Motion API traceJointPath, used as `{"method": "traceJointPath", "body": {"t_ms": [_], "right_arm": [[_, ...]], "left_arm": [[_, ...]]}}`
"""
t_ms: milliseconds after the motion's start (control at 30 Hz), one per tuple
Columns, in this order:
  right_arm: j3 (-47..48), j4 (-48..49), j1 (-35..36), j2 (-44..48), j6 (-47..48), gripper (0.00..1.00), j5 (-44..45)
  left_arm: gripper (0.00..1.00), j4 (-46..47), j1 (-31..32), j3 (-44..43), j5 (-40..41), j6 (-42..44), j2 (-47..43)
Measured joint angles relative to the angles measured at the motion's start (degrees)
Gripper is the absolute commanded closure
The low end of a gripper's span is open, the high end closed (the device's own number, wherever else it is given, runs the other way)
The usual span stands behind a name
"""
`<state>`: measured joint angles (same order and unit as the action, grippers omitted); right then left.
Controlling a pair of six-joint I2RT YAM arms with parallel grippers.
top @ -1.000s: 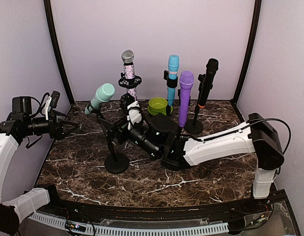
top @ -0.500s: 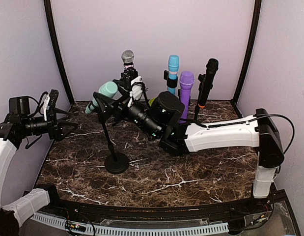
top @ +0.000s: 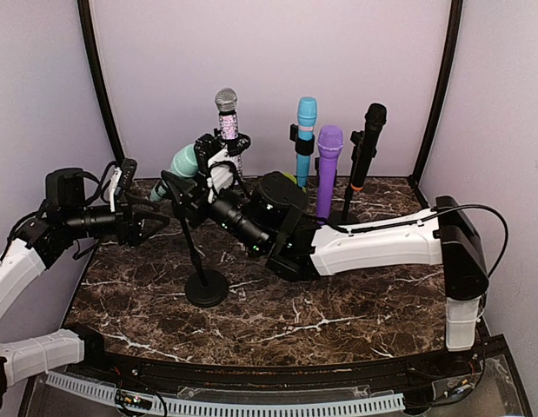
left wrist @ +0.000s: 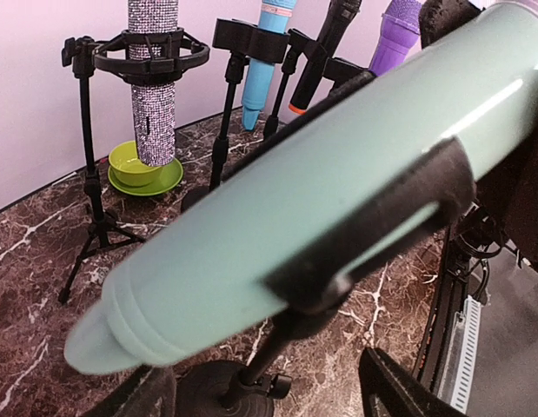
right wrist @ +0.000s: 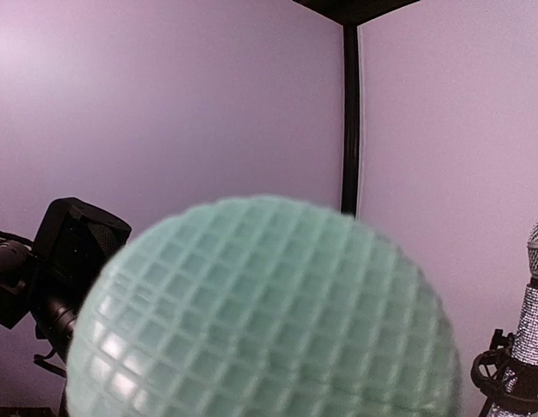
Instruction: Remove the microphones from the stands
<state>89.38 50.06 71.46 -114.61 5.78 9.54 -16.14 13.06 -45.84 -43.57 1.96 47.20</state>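
Observation:
A mint-green microphone (top: 183, 162) lies tilted in the clip of a black stand (top: 206, 287) at the left middle of the marble table. In the left wrist view its smooth body (left wrist: 295, 217) crosses the frame. My left gripper (top: 151, 217) is at the mic's lower tail end. It is open, and its fingers (left wrist: 386, 391) stand apart on either side of the stand pole below the body. My right gripper (top: 209, 161) is up at the mic's grille head (right wrist: 260, 313). The head fills the right wrist view and hides the fingers.
Behind stand other microphones on their own stands: a sparkly one (top: 227, 122), a blue one (top: 305, 130), a purple one (top: 328, 169) and a black one (top: 367, 143). A green bowl on a saucer (left wrist: 145, 167) sits by the sparkly mic's stand. Enclosure walls close in on both sides.
My right arm has moved a little higher and swung left up to the mic's head. The left arm has reached right to the mic's tail. Both jaws look narrower.

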Motion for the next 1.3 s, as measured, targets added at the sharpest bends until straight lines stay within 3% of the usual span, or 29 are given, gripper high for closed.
{"method": "traceJointPath", "body": {"t_ms": [167, 267, 467, 700, 867, 1033, 1300], "right_arm": [[1.62, 0.50, 1.84, -1.49, 3.43, 0.79, 4.11], [3.19, 1.09, 2.86, -2.78, 5.79, 0.84, 7.30], [7.72, 1.44, 4.87, -6.03, 9.94, 0.89, 13.14], [9.73, 2.21, 5.44, -7.54, 11.65, 0.93, 16.57], [9.73, 2.91, 5.42, -7.56, 12.50, 0.95, 18.14], [9.68, 3.58, 5.49, -7.58, 13.70, 0.97, 18.53], [8.83, 4.74, 5.57, -7.58, 16.81, 0.98, 18.56]], "left_arm": [[0.41, 5.27, 2.64, 1.33, 1.53, -4.96, 0.98], [0.42, 7.80, 4.59, 2.29, 2.47, -6.80, 1.53], [0.50, 11.13, 6.86, 3.61, 4.76, -8.13, 1.62], [0.80, 14.51, 7.54, 3.69, 6.19, -9.22, 3.28], [0.94, 16.59, 8.55, 4.07, 7.69, -6.54, 3.58], [1.00, 17.00, 8.96, 4.07, 8.79, -7.45, 3.67], [1.00, 17.35, 9.53, 3.87, 12.04, -7.41, 4.00]]}}
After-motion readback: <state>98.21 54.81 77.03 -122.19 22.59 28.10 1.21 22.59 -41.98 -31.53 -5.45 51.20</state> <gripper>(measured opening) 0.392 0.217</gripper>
